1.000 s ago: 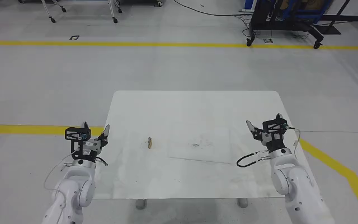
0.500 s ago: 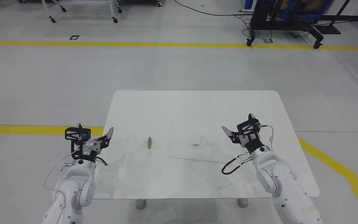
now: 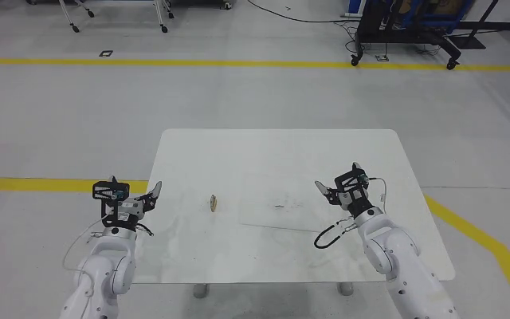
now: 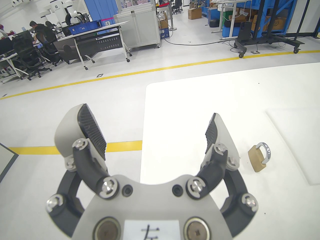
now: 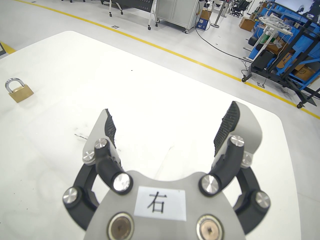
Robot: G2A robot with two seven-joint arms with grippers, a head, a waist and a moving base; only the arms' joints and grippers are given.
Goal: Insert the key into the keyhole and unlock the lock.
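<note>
Gaping wide, left gripper and right gripper flank a faint, barely discernible key.

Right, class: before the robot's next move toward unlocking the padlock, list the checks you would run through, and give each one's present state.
1. Left tool open and empty: ok.
2. Right tool open and empty: ok.
3. Padlock on the table, apart from both tools: ok.
4. Key held in a tool: not ok.
5. Key located: cannot tell; a small dark thing lies between padlock and right tool, too small to identify.
6. Keyhole facing: cannot tell.
</note>
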